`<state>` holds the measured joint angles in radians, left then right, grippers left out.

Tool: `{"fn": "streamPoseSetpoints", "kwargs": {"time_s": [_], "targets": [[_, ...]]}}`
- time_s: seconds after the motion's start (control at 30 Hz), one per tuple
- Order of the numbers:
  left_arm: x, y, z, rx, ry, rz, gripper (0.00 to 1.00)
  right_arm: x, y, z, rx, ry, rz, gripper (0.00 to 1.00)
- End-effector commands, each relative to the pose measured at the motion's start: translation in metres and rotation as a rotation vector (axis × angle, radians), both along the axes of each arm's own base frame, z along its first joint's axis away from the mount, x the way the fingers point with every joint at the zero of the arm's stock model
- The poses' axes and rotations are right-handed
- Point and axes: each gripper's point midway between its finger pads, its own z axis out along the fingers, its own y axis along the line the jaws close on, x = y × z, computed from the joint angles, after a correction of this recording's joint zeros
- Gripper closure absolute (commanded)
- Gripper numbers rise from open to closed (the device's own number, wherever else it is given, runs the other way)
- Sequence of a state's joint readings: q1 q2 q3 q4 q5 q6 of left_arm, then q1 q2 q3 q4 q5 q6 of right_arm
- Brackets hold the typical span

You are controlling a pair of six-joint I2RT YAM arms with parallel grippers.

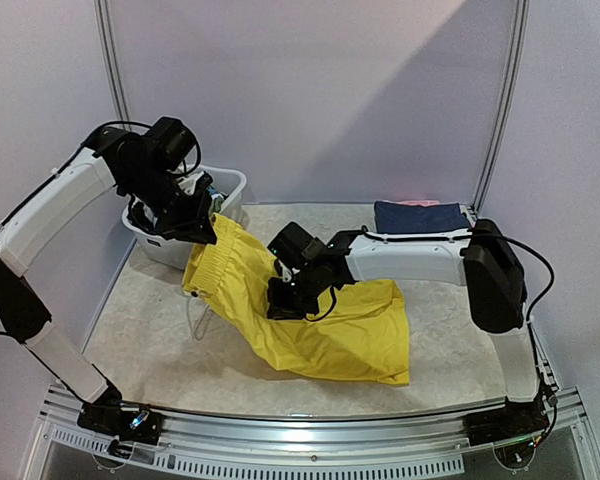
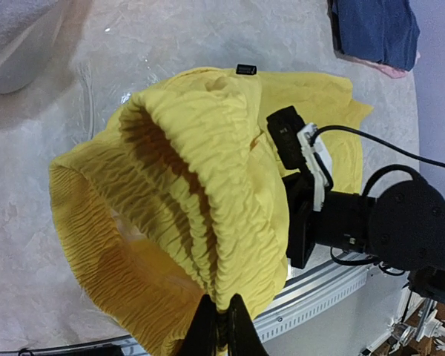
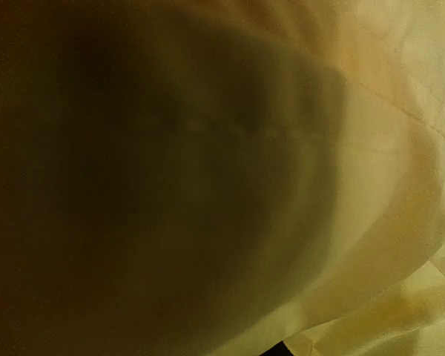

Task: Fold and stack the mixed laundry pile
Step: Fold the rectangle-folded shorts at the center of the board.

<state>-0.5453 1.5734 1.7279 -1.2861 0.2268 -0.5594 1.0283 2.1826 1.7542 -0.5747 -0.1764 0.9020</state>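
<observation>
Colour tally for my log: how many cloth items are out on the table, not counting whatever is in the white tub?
Yellow: 1, the yellow garment
Navy: 1, the navy folded piece
Pink: 1, the pink piece, only an edge showing past the navy one
Total: 3

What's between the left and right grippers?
Just the yellow garment: gathered waistband pinched by the left gripper, fabric running down to the right gripper. Clearest in the top view.
</observation>
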Motion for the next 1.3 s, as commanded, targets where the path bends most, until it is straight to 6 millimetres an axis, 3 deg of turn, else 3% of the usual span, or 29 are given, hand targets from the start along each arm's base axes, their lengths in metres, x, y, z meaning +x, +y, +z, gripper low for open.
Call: {"fn": "streamPoseSetpoints", "kwargs": {"time_s": [0.0,0.17,0.3,0.4,0.5,0.53,0.6,0.63,0.87,1.13,1.27], "targets": [[-0.007,0.007,0.009,0.052,0.007,-0.03,1.0,0.004,0.035,0.01,0.118,0.03,0.033,0.84],[-0.008,0.01,0.02,0.073,0.011,-0.041,1.0,0.013,0.062,0.013,0.21,0.022,0.042,0.83],[-0.007,0.01,0.019,0.086,0.027,-0.045,1.0,0.015,0.084,0.003,0.292,0.057,0.064,0.81],[-0.003,0.004,0.017,0.087,0.036,-0.047,1.0,0.019,0.074,-0.01,0.234,0.055,0.063,0.8],[-0.002,-0.005,0.015,0.094,0.039,-0.058,1.0,0.026,0.047,-0.004,0.161,0.013,0.046,0.8],[-0.002,-0.008,0.014,0.098,0.043,-0.064,1.0,0.029,0.037,0.009,0.15,-0.012,0.042,0.8],[-0.003,-0.016,0.013,0.105,0.038,-0.076,1.0,0.03,0.013,0.016,0.104,-0.032,0.03,0.8],[-0.003,-0.02,0.011,0.111,0.043,-0.082,1.0,0.029,0.003,0.03,0.099,-0.047,0.026,0.8],[-0.005,-0.05,0.002,0.154,0.032,-0.123,1.0,0.01,-0.078,0.062,-0.086,-0.128,-0.006,0.81],[-0.015,-0.09,-0.01,0.215,0.034,-0.177,1.0,-0.009,-0.208,0.06,-0.365,-0.152,-0.229,0.82],[-0.022,-0.119,-0.014,0.193,0.045,-0.188,0.99,-0.031,-0.255,0.048,-0.403,-0.12,-0.315,0.83]]}}
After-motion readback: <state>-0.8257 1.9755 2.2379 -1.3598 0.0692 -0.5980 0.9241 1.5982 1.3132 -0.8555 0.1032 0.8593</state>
